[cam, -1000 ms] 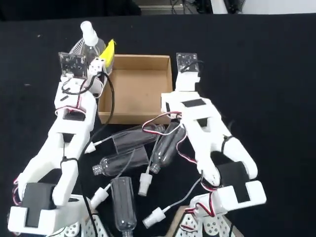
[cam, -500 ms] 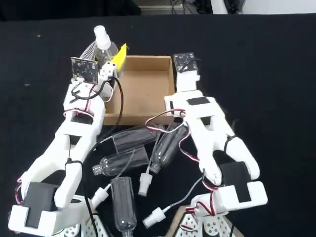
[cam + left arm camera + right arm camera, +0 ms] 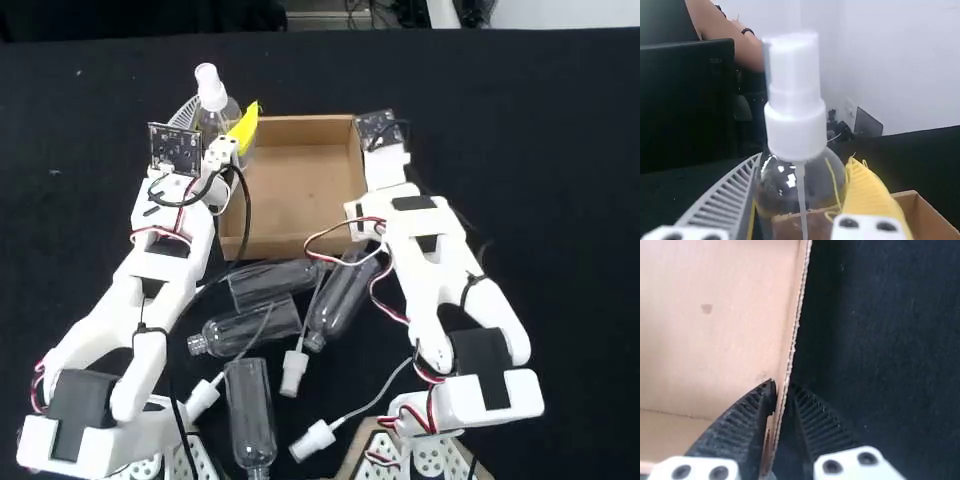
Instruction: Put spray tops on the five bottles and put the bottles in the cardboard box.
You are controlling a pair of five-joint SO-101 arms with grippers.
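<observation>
My left gripper [image 3: 222, 128] [image 3: 800, 212] is shut on a clear bottle [image 3: 215, 108] [image 3: 790, 190] that carries a white spray top [image 3: 209, 78] [image 3: 792, 115]. It holds the bottle upright over the far left corner of the cardboard box [image 3: 290, 240] [image 3: 922, 207]. My right gripper [image 3: 362, 152] [image 3: 782, 392] is shut on the box's right wall [image 3: 796, 325], one finger inside and one outside. Several uncapped clear bottles [image 3: 275, 280] [image 3: 245, 328] [image 3: 340, 295] [image 3: 250, 410] lie on the black table in front of the box. Loose white spray tops [image 3: 293, 372] [image 3: 315, 438] [image 3: 200, 398] lie among them.
Both arm bases stand at the table's near edge, with cables trailing over the lying bottles. Bare black cloth [image 3: 540, 180] stretches to the right of the box and behind it.
My left arm has swung right with the capped bottle, from left of the box to its far left corner. The box has slid slightly right with my right gripper.
</observation>
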